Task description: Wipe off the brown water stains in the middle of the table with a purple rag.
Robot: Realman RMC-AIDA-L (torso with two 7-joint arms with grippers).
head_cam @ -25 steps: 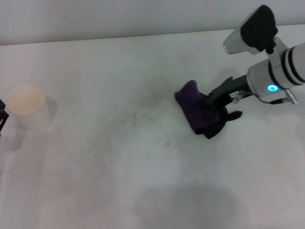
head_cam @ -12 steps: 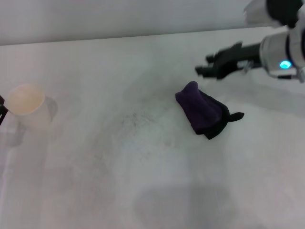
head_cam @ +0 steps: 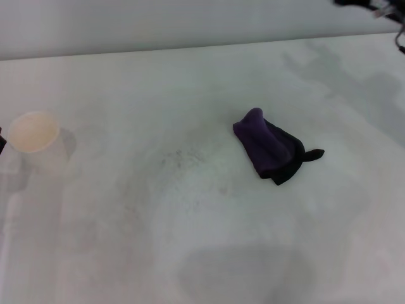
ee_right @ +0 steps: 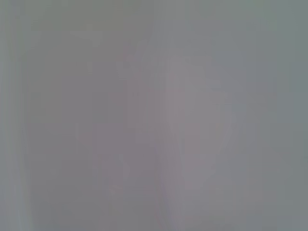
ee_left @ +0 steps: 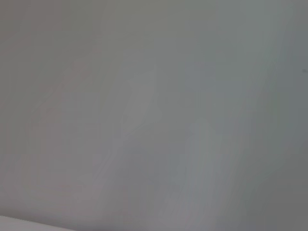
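Your right arm let go of the purple rag (head_cam: 269, 146) and pulled up and away; only a dark sliver of it (head_cam: 373, 5) showed at the upper right corner of the frame, so you could not tell whether its pincer was wide or narrow. The rag lay alone, right of center on the table (head_cam: 190, 253). No brown stain was visible, only faint specks (head_cam: 183, 158) left of the rag, so the wipe looked finished. A paper cup (head_cam: 35, 136) stood at far left.

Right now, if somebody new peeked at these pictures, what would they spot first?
The purple rag jumps out first: a dark crumpled bundle lying alone on the table, a little right of the middle, with nothing gripping it. Next comes the cream paper cup standing by the left edge.
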